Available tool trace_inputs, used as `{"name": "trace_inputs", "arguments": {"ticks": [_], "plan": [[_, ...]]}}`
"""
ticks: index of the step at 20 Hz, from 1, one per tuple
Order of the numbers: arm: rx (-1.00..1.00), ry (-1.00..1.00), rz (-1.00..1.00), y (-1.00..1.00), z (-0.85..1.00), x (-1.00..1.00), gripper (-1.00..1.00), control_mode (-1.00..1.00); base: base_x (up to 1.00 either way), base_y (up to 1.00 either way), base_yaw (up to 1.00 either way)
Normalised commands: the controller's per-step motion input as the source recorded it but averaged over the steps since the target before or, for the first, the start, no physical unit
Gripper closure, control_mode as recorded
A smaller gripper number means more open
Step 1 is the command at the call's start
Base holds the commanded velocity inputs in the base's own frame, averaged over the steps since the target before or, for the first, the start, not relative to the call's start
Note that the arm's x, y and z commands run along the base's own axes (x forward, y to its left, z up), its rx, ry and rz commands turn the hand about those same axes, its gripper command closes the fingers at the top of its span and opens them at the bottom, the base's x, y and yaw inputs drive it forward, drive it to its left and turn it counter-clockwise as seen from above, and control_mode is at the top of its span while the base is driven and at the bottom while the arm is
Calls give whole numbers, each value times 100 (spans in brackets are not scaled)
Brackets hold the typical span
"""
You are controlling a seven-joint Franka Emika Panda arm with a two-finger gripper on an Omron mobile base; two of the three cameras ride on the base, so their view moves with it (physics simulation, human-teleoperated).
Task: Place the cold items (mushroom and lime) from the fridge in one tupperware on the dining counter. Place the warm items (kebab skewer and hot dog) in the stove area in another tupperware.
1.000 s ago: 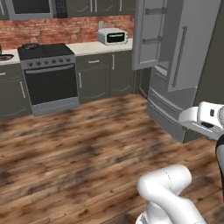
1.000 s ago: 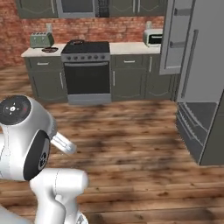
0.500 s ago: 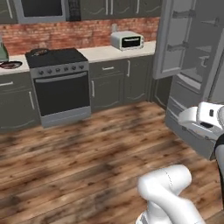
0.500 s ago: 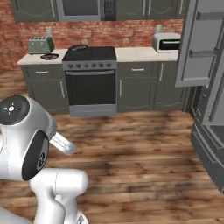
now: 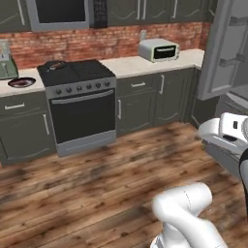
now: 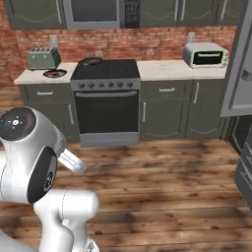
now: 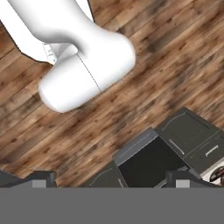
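The gripper (image 7: 109, 179) hangs over bare wood floor (image 7: 175, 52), its two dark tips spread wide with nothing between them; the hand view looks down on the stove's (image 7: 151, 162) front from above. The left base view shows the stove (image 5: 80, 104) with a pan (image 5: 54, 65) on a back burner, a plate (image 5: 21, 83) on the counter beside it, a toaster oven (image 5: 158, 50) further right and the open fridge door (image 5: 225, 48); the right base view adds a green toaster (image 6: 43, 58) at the counter's left end. Whether the pan or plate holds the skewer or hot dog cannot be told; both are too small.

One stove (image 5: 80, 99), one toaster oven (image 5: 158, 50), one toaster (image 6: 43, 58), one plate (image 5: 21, 83)
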Motion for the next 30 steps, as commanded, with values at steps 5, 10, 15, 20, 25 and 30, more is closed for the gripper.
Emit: {"name": "trace_inputs", "arguments": {"ticks": [5,10,15,20,25,30], "plan": [[0,0,0,0,0,0,-100,100,100,93,0],[0,0,0,0,0,0,-100,100,100,88,0],[0,0,0,0,0,0,-100,100,100,64,0],[0,0,0,0,0,0,-100,100,100,52,0],[0,0,0,0,0,0,-100,100,100,50,0],[0,0,0,0,0,0,-100,100,100,47,0]]}}
